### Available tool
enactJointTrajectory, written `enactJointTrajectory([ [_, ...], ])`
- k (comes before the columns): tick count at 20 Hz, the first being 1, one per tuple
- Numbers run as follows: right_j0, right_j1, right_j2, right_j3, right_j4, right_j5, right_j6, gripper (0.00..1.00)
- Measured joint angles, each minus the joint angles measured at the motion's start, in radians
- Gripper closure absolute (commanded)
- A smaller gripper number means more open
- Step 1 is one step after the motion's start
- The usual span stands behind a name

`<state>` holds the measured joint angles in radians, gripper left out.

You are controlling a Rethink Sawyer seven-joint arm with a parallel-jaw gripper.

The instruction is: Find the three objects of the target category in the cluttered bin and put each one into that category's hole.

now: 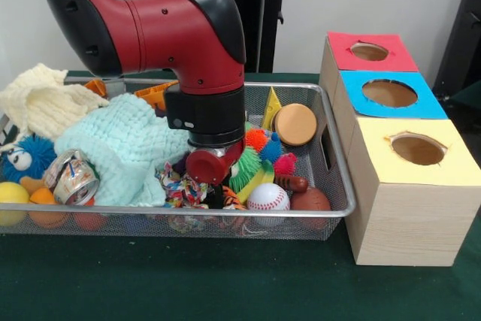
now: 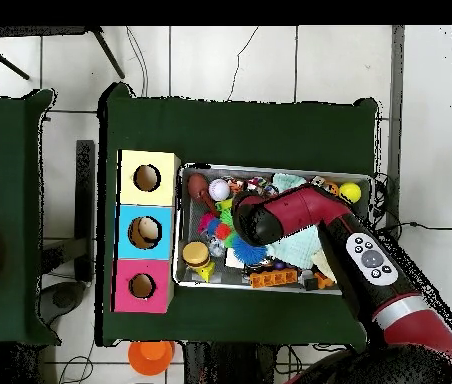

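Observation:
The silver wire-mesh bin (image 1: pixel 225 216) stands on the green table, full of toys; it also shows in the overhead view (image 2: pixel 275 168). My red arm reaches down into the bin's middle. My gripper (image 1: pixel 213 184) is sunk among the toys behind the red wrist joint, so its state is hidden; the overhead view shows only the arm's end (image 2: pixel 248 220). A small orange-and-black striped toy (image 1: pixel 230 200) lies just below the wrist; I cannot tell if it is plush. The red-topped box's hole (image 1: pixel 369 52) is at the back of the row.
A mint knitted cloth (image 1: pixel 124 144) and a cream cloth (image 1: pixel 41 103) cover the bin's left. A crushed can (image 1: pixel 71 178), baseball (image 1: pixel 267 197), brown football (image 1: pixel 310 201), wooden disc (image 1: pixel 294 124) and spiky balls (image 1: pixel 244 167) lie around. The blue-topped hole (image 1: pixel 388 93) and yellow-topped hole (image 1: pixel 418 148) adjoin.

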<state>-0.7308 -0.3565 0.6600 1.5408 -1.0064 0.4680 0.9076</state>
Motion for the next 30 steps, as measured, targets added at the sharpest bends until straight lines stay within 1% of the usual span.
enactJointTrajectory([
  [5, -0.007, -0.003, 0.006, 0.004, 0.0, -0.001, 0.0, 1.0],
  [8, -0.036, -0.02, 0.028, 0.03, 0.007, -0.001, 0.0, 1.0],
  [12, -0.093, -0.062, 0.069, 0.083, 0.039, 0.0, 0.0, 1.0],
  [15, -0.119, -0.093, 0.085, 0.112, 0.059, 0.0, 0.0, 1.0],
  [17, -0.137, -0.133, 0.099, 0.14, 0.079, 0.0, 0.0, 1.0],
  [21, -0.141, -0.178, 0.113, 0.168, 0.103, 0.0, 0.0, 1.0],
  [22, -0.135, -0.204, 0.12, 0.182, 0.119, 0.0, 0.0, 1.0],
  [30, -0.088, -0.271, 0.125, 0.233, 0.185, 0.008, 0.0, 1.0],
])
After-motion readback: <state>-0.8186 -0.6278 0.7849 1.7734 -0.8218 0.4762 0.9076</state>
